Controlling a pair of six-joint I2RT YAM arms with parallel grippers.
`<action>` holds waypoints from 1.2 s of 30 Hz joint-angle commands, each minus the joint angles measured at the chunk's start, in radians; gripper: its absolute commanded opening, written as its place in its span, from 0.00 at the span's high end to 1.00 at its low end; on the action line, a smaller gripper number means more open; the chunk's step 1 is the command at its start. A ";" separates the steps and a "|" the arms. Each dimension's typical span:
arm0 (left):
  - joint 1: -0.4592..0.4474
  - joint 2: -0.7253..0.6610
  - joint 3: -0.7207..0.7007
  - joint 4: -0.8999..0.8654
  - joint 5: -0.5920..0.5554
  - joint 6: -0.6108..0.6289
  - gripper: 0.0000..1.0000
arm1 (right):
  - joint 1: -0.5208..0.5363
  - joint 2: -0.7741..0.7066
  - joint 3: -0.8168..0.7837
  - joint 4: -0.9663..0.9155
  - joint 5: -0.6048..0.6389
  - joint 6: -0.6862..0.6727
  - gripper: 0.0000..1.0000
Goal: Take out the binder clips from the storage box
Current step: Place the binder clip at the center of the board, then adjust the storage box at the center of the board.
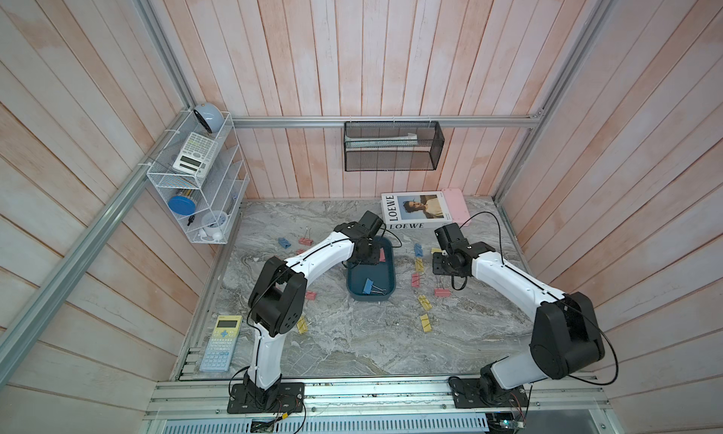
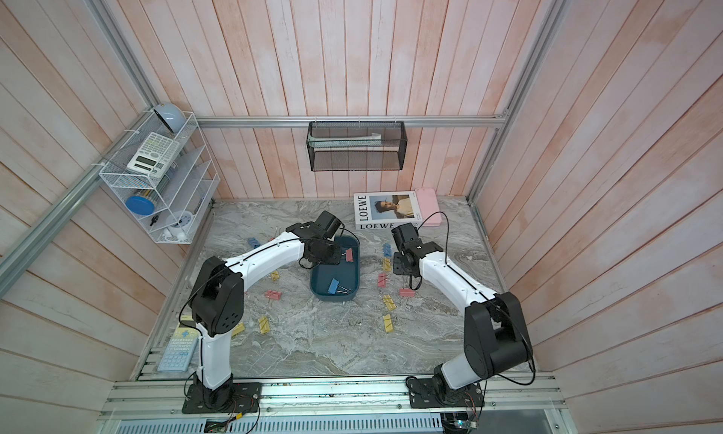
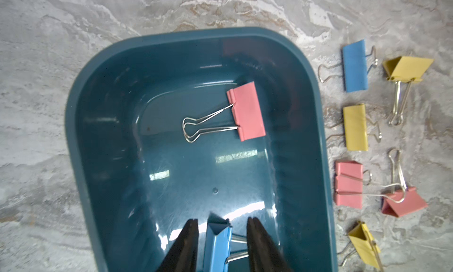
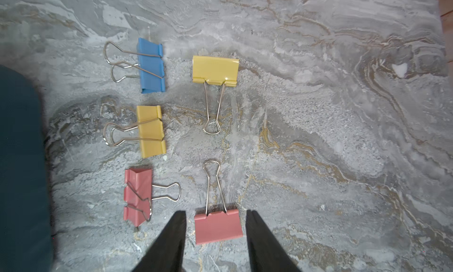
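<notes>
Inside the shallow dark teal plastic storage box with rounded corners (image 3: pixel 186 175), set near the middle of the table, only two folding binder clips with silver wire handles are seen. A pastel pink clip (image 3: pixel 247 115) lies toward the far end and a pastel blue clip (image 3: pixel 217 248) toward the near end. The black fingers of the left gripper (image 3: pixel 221 220) are held partly apart in the air above the blue clip. They are clear of it and do not grip it.

Around the box, more than a dozen loose clips (image 1: pixel 424 302) in pink, yellow and blue are scattered on both sides across the grey marble-patterned tabletop (image 1: pixel 352 346). Over the group to the right, the right gripper (image 4: pixel 216 211) is held open in the air above a table-lying pink clip (image 4: pixel 218 226), clear of it and holding nothing.

The task is judged to be nearly finished: two clips are left to be lifted out.
</notes>
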 commanded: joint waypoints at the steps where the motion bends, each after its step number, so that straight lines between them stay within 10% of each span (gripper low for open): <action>1: 0.014 0.048 0.029 0.048 0.061 0.107 0.68 | -0.003 -0.045 -0.011 -0.056 -0.004 0.015 0.48; 16: 0.094 0.191 0.088 0.169 0.265 0.137 0.69 | -0.003 -0.139 -0.047 -0.094 -0.017 0.038 0.16; 36: 0.081 0.150 -0.063 0.230 0.321 0.119 0.69 | -0.003 -0.118 -0.047 -0.088 -0.025 0.053 0.11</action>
